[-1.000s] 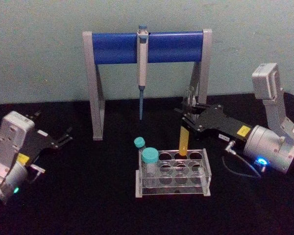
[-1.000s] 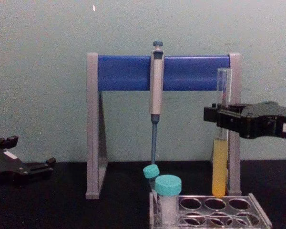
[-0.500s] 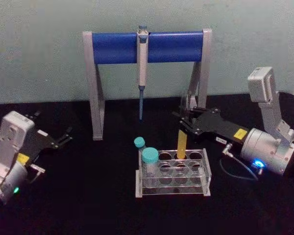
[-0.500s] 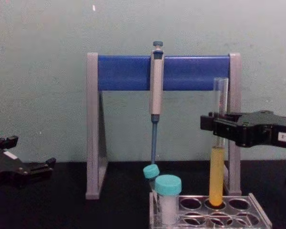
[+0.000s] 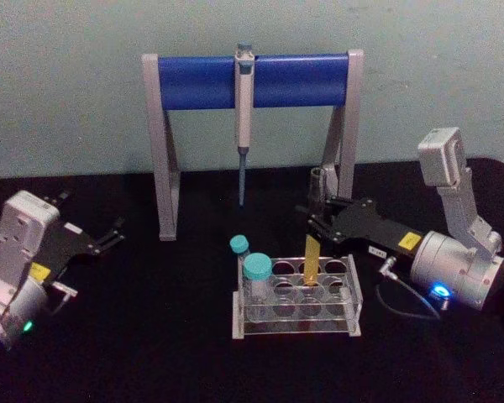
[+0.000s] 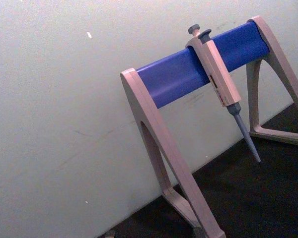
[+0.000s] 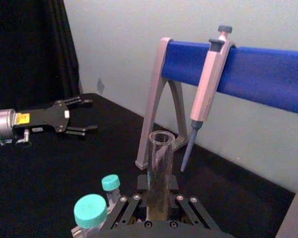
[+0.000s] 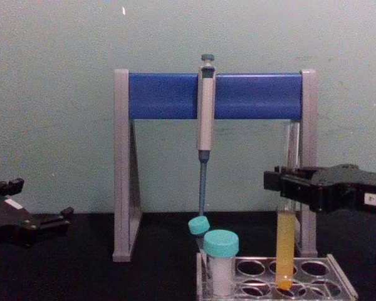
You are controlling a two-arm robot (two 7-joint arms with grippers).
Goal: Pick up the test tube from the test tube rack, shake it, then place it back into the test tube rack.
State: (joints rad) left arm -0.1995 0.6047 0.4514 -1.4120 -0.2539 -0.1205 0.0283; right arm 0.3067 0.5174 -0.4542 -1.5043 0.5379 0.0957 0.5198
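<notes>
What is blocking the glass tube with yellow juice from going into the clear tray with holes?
Nothing visible. The right gripper holds the tall clear glass test tube upright, its bottom already in a hole of the clear plastic test tube rack. The teal-capped vials stand apart, to its left. The left gripper rests far left.

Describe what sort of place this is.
Probably a laboratory bench: a pipette hangs on a grey-and-blue stand, and the right gripper holds a test tube of yellow-orange liquid in a test tube rack beside teal-capped vials. The left gripper sits idle.
</notes>
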